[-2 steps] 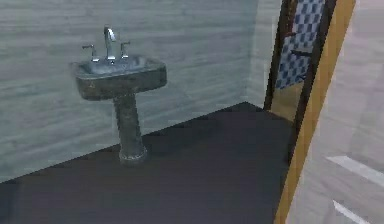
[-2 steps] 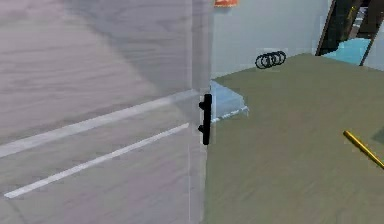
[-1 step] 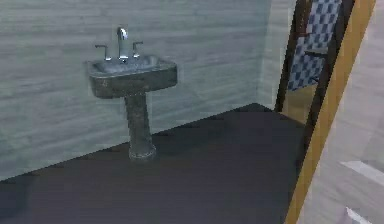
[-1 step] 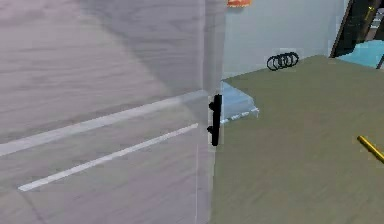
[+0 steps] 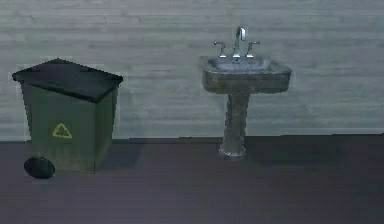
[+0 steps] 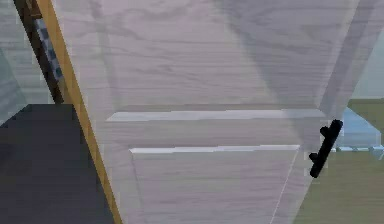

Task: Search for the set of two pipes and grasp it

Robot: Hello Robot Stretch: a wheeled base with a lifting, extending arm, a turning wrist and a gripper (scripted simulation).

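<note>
Evidently, the search is judged unfinished and the grasp not yet begun. In the forward view, a dark wheeled bin (image 5: 66, 115) and a pedestal sink (image 5: 243, 85) are seen against a pale wall. In the arm side view, a white panelled door (image 6: 200, 100) with a black handle (image 6: 325, 150) is seen. The place of the pipes and the state of the gripper cannot be told.

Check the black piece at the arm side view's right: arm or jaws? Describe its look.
Neither, seemingly: a slim black door handle on a pale panelled door with an orange-brown edge. No white marker squares beside it. Arm colours and markings cannot be told here.
</note>
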